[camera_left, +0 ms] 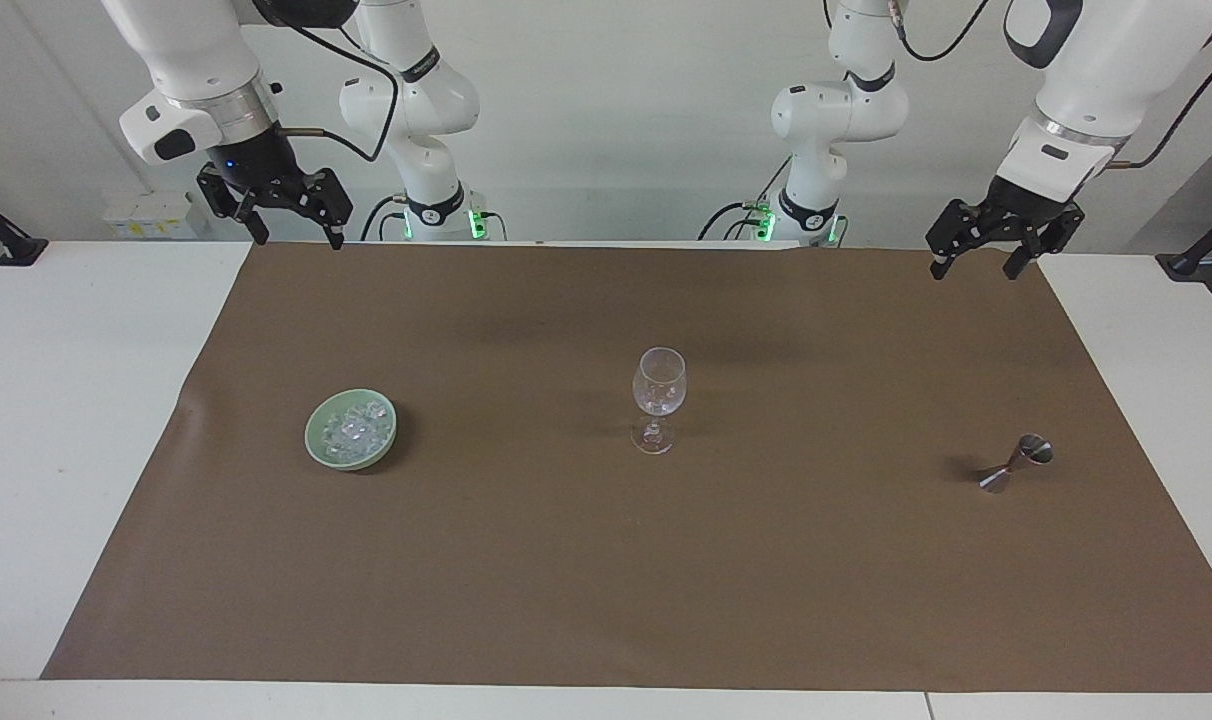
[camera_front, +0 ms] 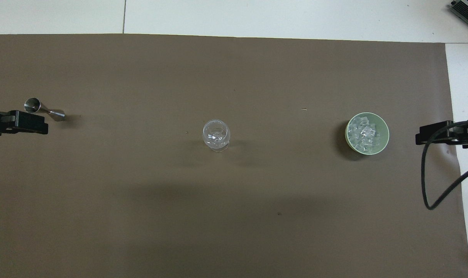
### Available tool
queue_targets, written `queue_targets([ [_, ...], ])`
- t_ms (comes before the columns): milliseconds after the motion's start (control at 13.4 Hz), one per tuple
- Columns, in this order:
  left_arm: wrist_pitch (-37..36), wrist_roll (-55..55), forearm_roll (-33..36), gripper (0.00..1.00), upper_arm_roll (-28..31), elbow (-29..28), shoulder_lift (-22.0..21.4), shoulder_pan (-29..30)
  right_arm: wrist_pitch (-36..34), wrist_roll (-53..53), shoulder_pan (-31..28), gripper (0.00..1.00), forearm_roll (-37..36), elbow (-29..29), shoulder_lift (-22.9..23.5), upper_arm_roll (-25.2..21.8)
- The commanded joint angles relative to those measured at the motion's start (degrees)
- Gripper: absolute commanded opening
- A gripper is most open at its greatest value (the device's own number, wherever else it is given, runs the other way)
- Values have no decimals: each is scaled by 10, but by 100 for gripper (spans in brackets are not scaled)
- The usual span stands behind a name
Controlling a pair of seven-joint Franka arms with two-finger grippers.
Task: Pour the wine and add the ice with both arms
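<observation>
A clear stemmed wine glass (camera_left: 658, 398) (camera_front: 216, 134) stands upright in the middle of the brown mat, with nothing in it. The ice (camera_left: 354, 428) (camera_front: 365, 135) is piled in a pale green bowl (camera_left: 316, 428) (camera_front: 385, 126) toward the right arm's end. A small steel jigger (camera_left: 1016, 465) (camera_front: 44, 110) appears to lie on its side toward the left arm's end. No wine shows. My right gripper (camera_left: 298, 238) (camera_front: 425, 137) hangs open, high over the mat's edge at its own end. My left gripper (camera_left: 974, 270) (camera_front: 37, 123) hangs open and raised over the mat at its own end.
The brown mat (camera_left: 606, 580) covers most of a white table (camera_left: 66, 400). A black cable (camera_front: 427, 181) loops down from the right wrist over the mat's edge. Both arm bases stand at the table's robot end.
</observation>
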Motion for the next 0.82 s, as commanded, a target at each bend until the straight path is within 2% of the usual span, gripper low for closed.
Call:
queue_targets([
  [0, 8, 12, 9, 100, -1, -18, -17, 13, 9, -14, -17, 100, 11, 9, 16, -1],
  [150, 8, 12, 9, 100, -1, -18, -17, 13, 2, -14, -21, 100, 6, 33, 45, -2],
  [749, 9, 3, -24, 100, 0, -18, -17, 43, 16, -12, -15, 100, 8, 13, 20, -3],
])
